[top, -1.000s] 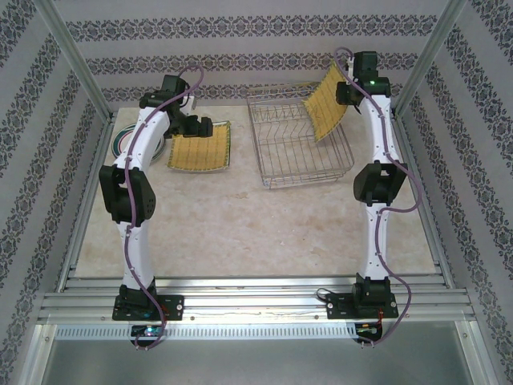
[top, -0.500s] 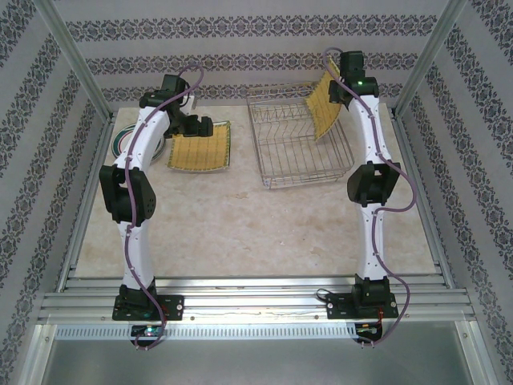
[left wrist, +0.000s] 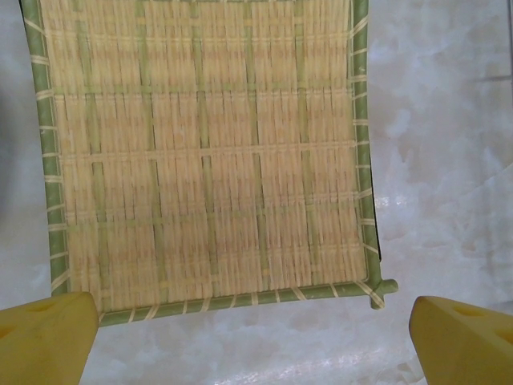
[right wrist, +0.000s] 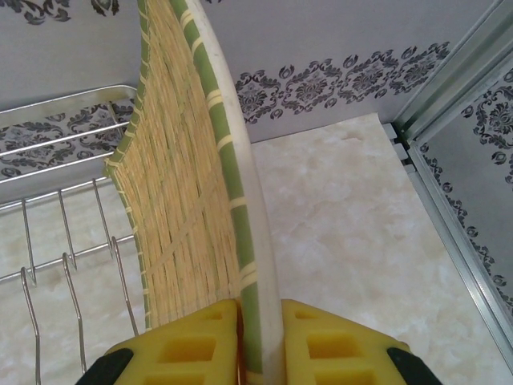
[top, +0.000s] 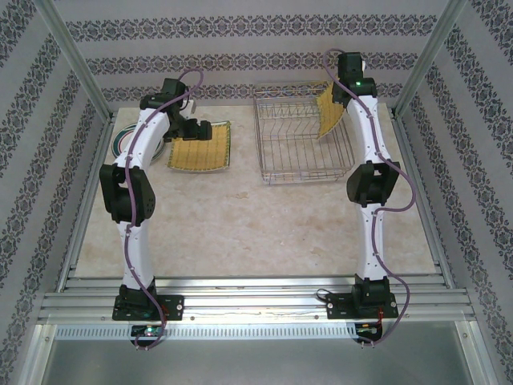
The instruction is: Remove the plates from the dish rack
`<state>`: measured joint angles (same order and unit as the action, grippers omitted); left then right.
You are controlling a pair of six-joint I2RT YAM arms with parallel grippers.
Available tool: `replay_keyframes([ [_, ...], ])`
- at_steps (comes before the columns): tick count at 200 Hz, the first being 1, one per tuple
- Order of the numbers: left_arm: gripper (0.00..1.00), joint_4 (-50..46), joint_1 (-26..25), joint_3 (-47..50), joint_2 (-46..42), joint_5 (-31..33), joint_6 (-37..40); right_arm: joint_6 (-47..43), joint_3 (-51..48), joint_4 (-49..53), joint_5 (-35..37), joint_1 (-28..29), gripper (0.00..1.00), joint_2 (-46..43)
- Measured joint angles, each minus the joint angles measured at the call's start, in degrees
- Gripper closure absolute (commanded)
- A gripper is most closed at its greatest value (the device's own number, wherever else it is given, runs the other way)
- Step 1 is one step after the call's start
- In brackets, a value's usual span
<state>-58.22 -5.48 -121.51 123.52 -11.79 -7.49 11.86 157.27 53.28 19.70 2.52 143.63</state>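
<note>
R gripper (right wrist: 260, 321) is pinching the edge of the yellow woven-textured square plate (right wrist: 184, 176), tilted at the silver wire dish rack's (top: 309, 177) far-right corner, so it's wanting lifting straight up, clear of the prongs (right wrist: 68, 265), while L gripper (left wrist: 256, 337) is hanging wide open over a second yellow woven plate (left wrist: 208, 152).

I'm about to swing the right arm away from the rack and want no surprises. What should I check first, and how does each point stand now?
1. Right gripper shut on the yellow woven square plate, a finger on either side of its rim: ok.
2. That plate clear of the prongs of the silver wire dish rack: cannot tell; it hangs tilted over the rack's right side.
3. Left gripper open, holding nothing: ok.
4. Second yellow woven plate lying flat on the marble-look table, left of the rack: ok.
5. Bare table in front of the rack for a set-down: ok.
</note>
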Motion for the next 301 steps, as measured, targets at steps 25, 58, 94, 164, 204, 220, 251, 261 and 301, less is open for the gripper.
replay_keyframes([
  [25,0.00,0.13,0.00,0.13,-0.02,0.02,0.02,-0.07,-0.94,-0.87,0.07,0.26,1.00,-0.59],
  [58,0.00,0.13,0.04,0.13,-0.04,0.28,0.02,-1.14,-0.90,-1.01,1.27,1.40,1.00,-1.14],
  [94,0.00,0.22,0.04,0.68,-0.92,0.44,0.02,-3.10,-0.66,0.17,1.95,1.77,1.00,-3.30],
  [164,0.00,0.83,0.35,4.72,-5.86,0.46,0.00,-7.43,-0.63,0.50,5.18,3.56,1.00,-15.32],
  [204,0.00,1.14,0.35,7.21,-7.48,1.27,0.00,-6.08,-7.78,-0.07,0.79,5.22,1.00,-25.70],
  [220,0.00,1.20,0.35,7.56,-7.54,1.66,-0.02,-2.82,-14.36,-0.83,-5.38,4.07,1.00,-31.19],
  [251,0.00,1.25,0.35,7.80,-7.54,1.97,-0.02,5.66,-31.43,-7.50,-18.78,-0.42,1.00,-41.13],
  [261,0.00,1.38,0.35,7.96,-7.56,1.97,-0.02,9.79,-39.78,-12.11,-23.91,-2.14,1.00,-44.81],
  [301,0.00,2.10,0.35,8.52,-7.65,1.99,-0.02,28.92,-71.10,-35.93,-42.64,-6.93,1.00,-53.75],
])
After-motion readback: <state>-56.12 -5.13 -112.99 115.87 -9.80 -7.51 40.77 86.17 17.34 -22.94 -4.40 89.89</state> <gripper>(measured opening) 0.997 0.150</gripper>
